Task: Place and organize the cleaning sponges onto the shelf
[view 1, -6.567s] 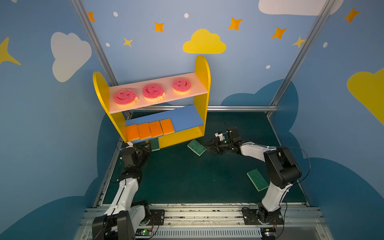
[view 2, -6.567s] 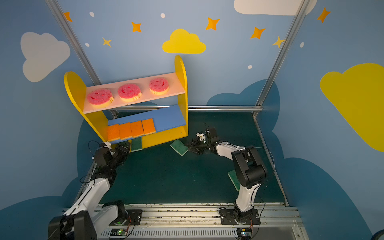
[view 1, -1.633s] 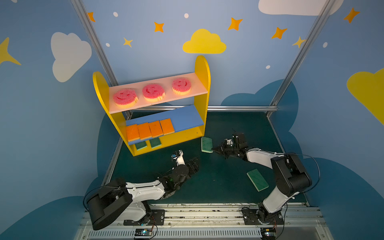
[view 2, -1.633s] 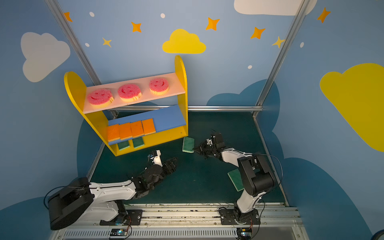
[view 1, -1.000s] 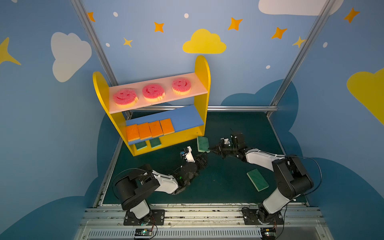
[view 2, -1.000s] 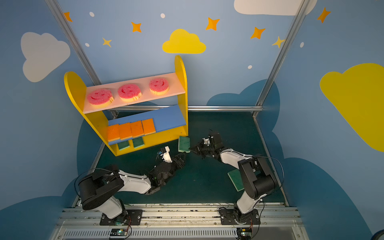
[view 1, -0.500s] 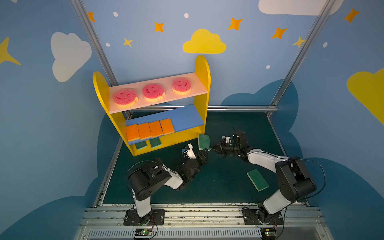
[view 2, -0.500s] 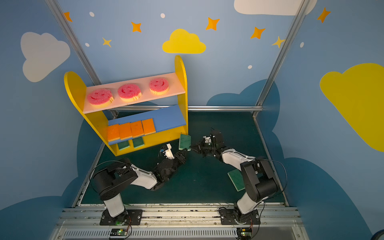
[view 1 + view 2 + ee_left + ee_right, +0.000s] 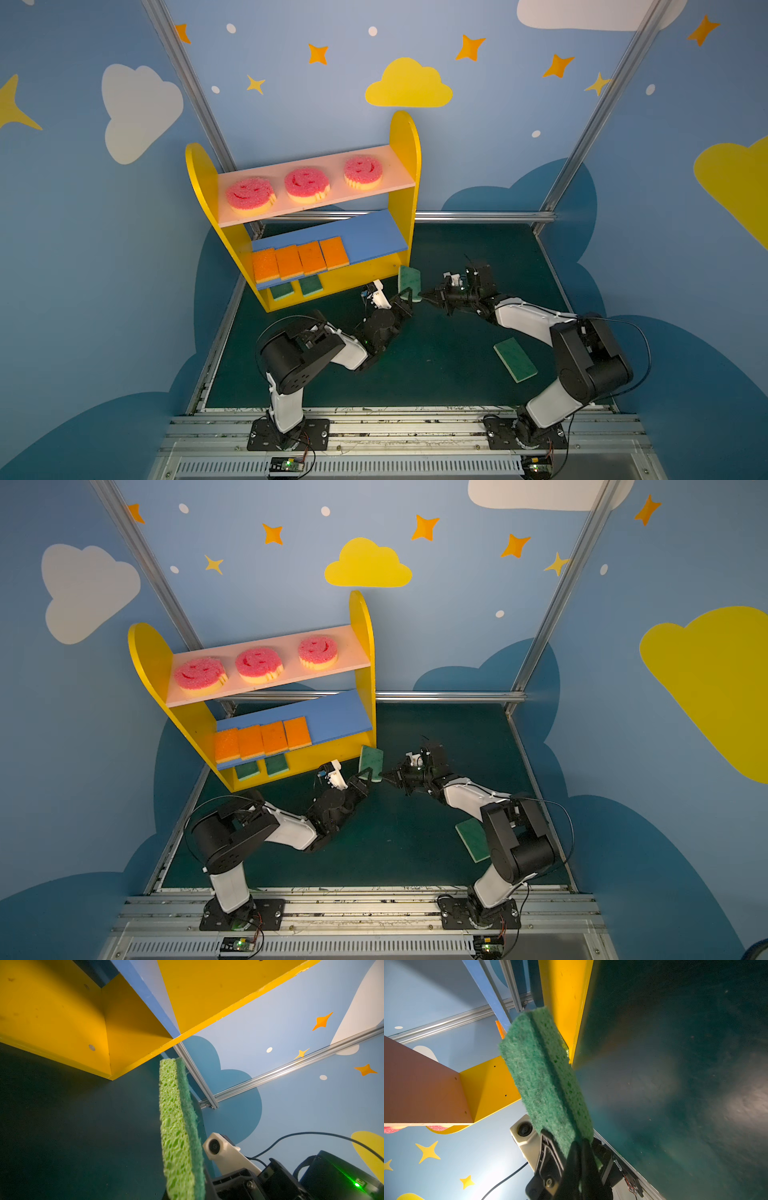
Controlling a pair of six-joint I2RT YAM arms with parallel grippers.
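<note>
1. While it is held upright in the air, the green rectangular sponge with a dark scouring face [image 9: 409, 278] is found just beside the lower front corner of the small yellow shelf [image 9: 405, 166], at its right side panel. Whether sponge and panel touch cannot be told.
2. The lower end of this sponge is pinched by the right gripper [image 9: 424, 294]. Its jaws are pressed fully together on a corner of the foam.
3. The same end is also clamped by the left gripper [image 9: 405, 297]. One black finger [image 9: 549, 1147] is seen laid flat on the dark face, and the other is hidden behind the sponge.
4. On the yellow base [image 9: 353, 274], two green sponges [image 9: 281, 290] are laid side by side near the left panel.
5. On the blue lower board [image 9: 374, 237], four orange rectangular sponges [image 9: 289, 262] are set in one close row.
6. On the pink upper board [image 9: 399, 174], three round pink smiley sponges [image 9: 306, 183] are spaced in a line.
7. One loose green sponge [image 9: 515, 359] is left flat on the dark green mat [image 9: 436, 357], well apart from the shelf and near the right arm.
</note>
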